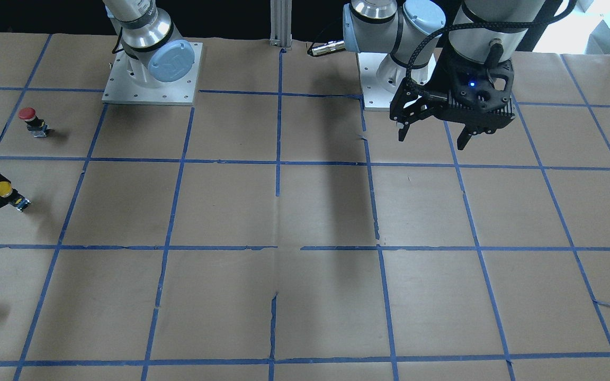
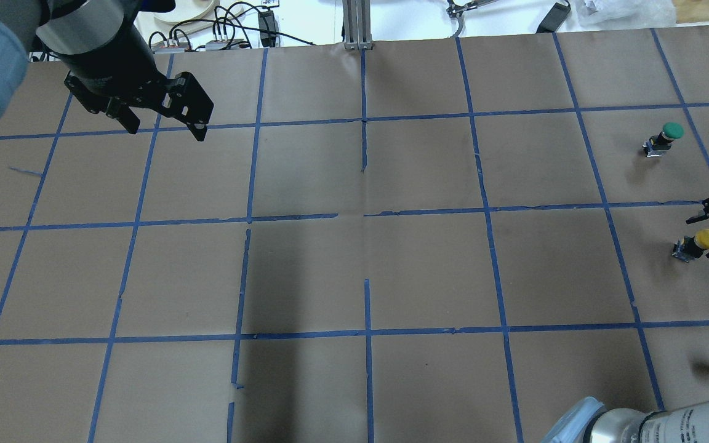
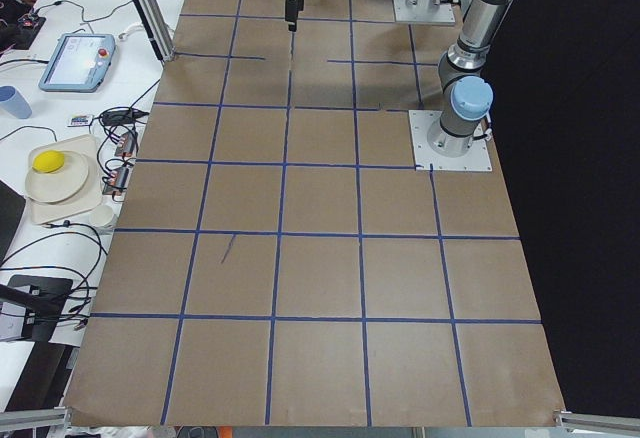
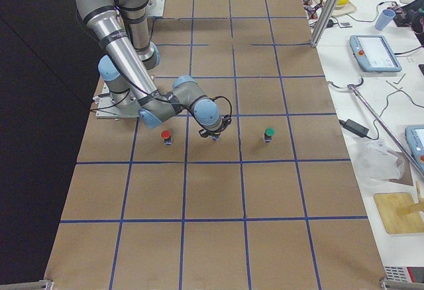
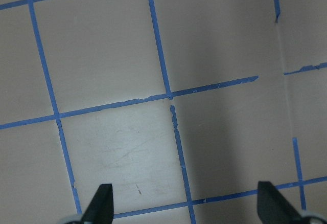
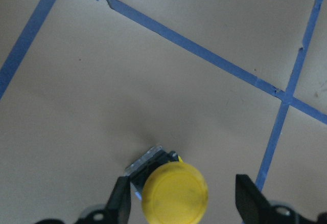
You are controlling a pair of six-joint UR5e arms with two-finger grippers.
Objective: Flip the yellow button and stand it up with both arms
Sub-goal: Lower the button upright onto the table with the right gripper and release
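Brown paper covers the table (image 1: 305,211), squared off by blue tape (image 1: 278,161). At the table's right end three push-buttons sit in a row, well apart from one another: a red button (image 1: 27,114) nearest the robot's base, the yellow button (image 2: 704,239) in the middle, and a green button (image 2: 671,130) farthest out.

The right gripper (image 6: 184,201) is down at the yellow button with its fingers spread, one on each side of it. The wrist view meets the round cap almost face-on, and the black body with its metal contacts shows past the cap on the paper. One finger (image 6: 121,199) lies just beside the body – whether it touches cannot be told – while the other stands clear of the cap. Nothing is pinched.

The left gripper (image 1: 432,143) hangs above bare paper on the left side of the table, well out from its own arm's base, fingers wide apart and a blue light showing on its housing.

Beyond the table's far edge a white bench (image 3: 25,248) carries a pale plate (image 3: 75,186) with one yellow lump (image 3: 48,162) on it – and a blue cup (image 3: 12,101) whose inside is not visible.
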